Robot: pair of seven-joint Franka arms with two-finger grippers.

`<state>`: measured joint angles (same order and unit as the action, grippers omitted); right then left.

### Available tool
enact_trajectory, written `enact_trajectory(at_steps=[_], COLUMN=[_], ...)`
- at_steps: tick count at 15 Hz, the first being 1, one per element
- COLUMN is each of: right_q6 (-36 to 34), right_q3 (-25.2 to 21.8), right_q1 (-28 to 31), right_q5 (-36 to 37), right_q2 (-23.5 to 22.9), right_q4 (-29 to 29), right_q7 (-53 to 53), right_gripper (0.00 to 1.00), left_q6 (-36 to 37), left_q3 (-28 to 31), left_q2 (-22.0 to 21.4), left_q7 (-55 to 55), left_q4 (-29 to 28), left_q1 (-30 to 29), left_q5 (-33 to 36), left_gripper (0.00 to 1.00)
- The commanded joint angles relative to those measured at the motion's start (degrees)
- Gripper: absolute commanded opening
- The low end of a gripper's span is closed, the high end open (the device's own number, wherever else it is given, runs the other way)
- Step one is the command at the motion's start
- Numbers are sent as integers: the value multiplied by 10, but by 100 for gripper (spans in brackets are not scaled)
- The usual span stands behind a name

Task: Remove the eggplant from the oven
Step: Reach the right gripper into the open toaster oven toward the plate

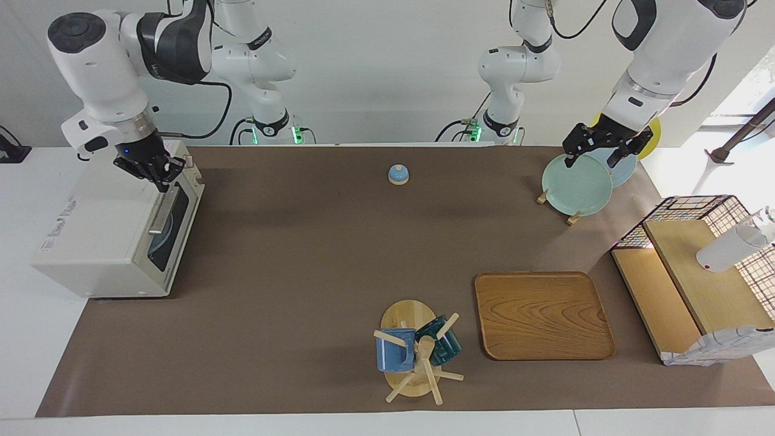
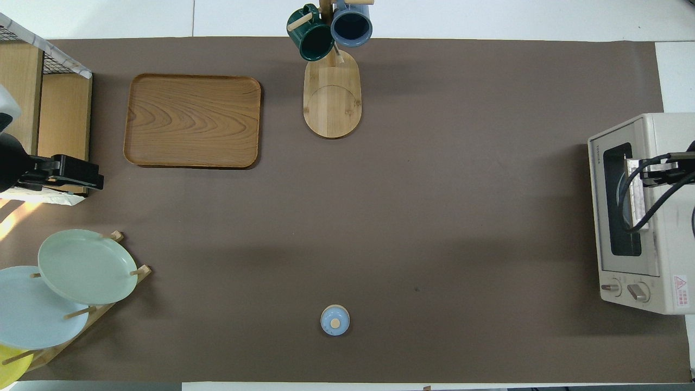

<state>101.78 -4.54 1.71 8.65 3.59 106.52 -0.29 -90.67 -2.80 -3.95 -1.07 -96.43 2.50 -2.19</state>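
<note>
Starting at the right arm's end of the table, I have the oven [image 1: 103, 242] with its glass door [image 1: 175, 224] shut and the bar handle [image 1: 162, 212] up against it. The right gripper [image 1: 158, 175] hangs over the oven's top front edge, just above that handle. I cannot tell from either view whether it is released or clenched.

I cannot make out the eggplant. The window shows only a pale bluish round shape inside the oven. The overhead view adds the oven's front panel with its two dials [image 2: 624, 290], which the facing view hides, and puts the gripper directly over the handle.

Toward the middle, close to the robots, a small blue knobbed lid [image 1: 398, 174] sits alone on the brown mat [image 1: 290, 272]. Farther from the robots stands a wooden mug tree [image 1: 412, 315] carrying a blue mug [image 1: 395, 351] and a dark green mug [image 1: 442, 342]. Beside it, toward the left arm's end, lies a bare wooden tray [image 1: 542, 315].

Next comes the plate rack with a pale green plate [image 1: 575, 184] leaning in it. The left gripper [image 1: 593, 158] waits beside that rack, its jaws spread apart with nothing between them. That spread shows only in the facing view. From overhead the gripper is a dark block. The overhead view shows a yellow plate [image 2: 11, 366] at the rack's nearest slot, mostly hidden by the arm in the facing view.

Last is a wire shelf [image 1: 696, 206] with wooden boards.
</note>
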Motion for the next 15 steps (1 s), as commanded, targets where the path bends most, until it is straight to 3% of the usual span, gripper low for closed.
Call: enact_trajectory(at_steps=[1, 6, 13, 14, 15], right_q6=[30, 70, 68, 75, 83], right_q3=[4, 4, 4, 4, 4], right_q1=[6, 19, 45, 52, 51], right_q5=[33, 37, 55, 52, 49], right_q2=[-6, -9, -7, -7, -3], right_q4=[24, 65, 81, 89, 99], right_q7=[-9, -14, -28, -30, -29], right_gripper=[0, 0, 0, 0, 0], left_q6=[2, 6, -6, -12, -19], left_q3=[-4, -4, -3, -3, -3], left_q2=[-6, -6, -6, -6, -5], left_q7=[7, 7, 5, 5, 5], left_q4=[-3, -3, -3, -3, -3], left_q1=[-6, -6, -7, -7, -7], left_q5=[10, 10, 10, 10, 10], left_gripper=[100, 100, 100, 87, 60])
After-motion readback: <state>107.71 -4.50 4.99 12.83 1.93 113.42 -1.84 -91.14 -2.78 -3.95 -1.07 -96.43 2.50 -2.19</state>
